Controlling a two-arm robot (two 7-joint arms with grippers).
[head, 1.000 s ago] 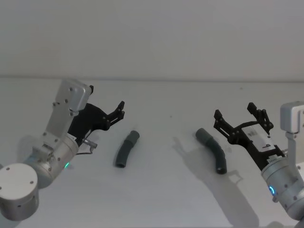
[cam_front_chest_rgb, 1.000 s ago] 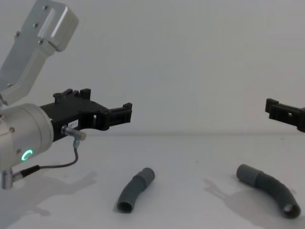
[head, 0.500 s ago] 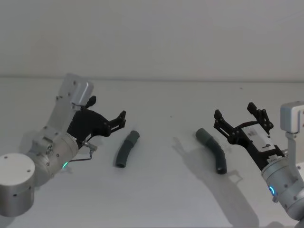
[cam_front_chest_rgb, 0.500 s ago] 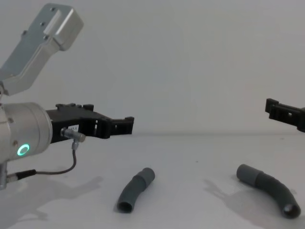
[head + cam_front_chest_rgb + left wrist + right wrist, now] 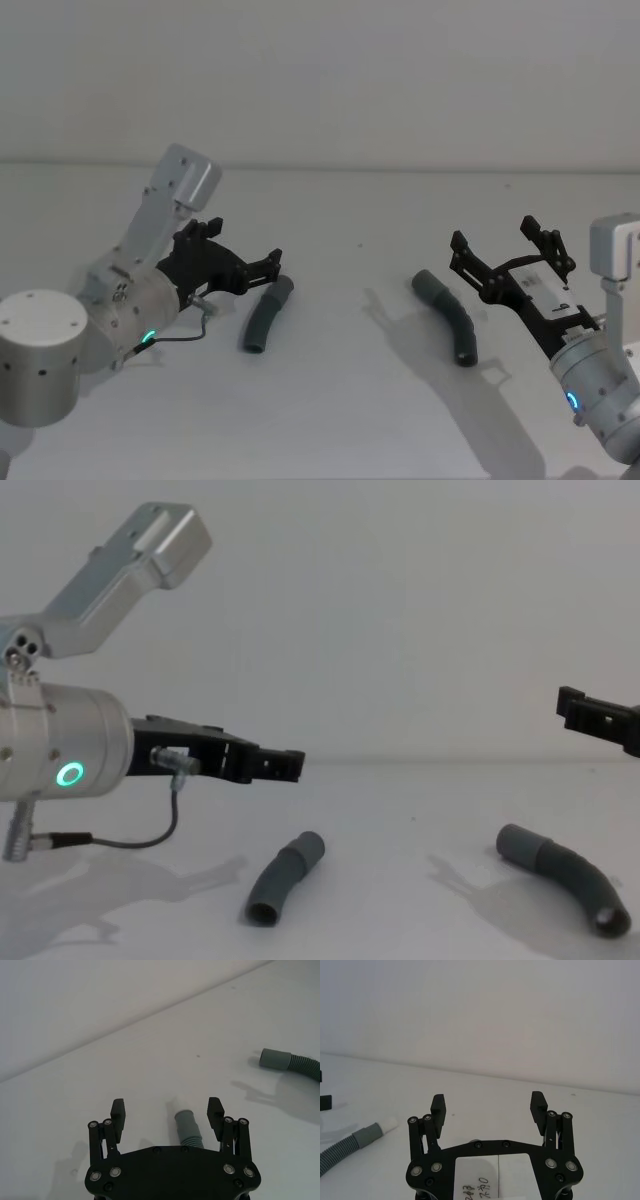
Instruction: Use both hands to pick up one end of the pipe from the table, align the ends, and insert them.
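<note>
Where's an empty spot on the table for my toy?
Bare table lies between the left pipe piece and the right pipe piece, and along the far edge. It's crowded where the open left gripper hovers by its piece; the open right gripper hangs beside the other.

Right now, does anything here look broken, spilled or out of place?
Nothing stands out. The two grey pipe pieces lie apart and whole on the table. The left gripper hangs open over the left piece, the right gripper open near the right piece.
</note>
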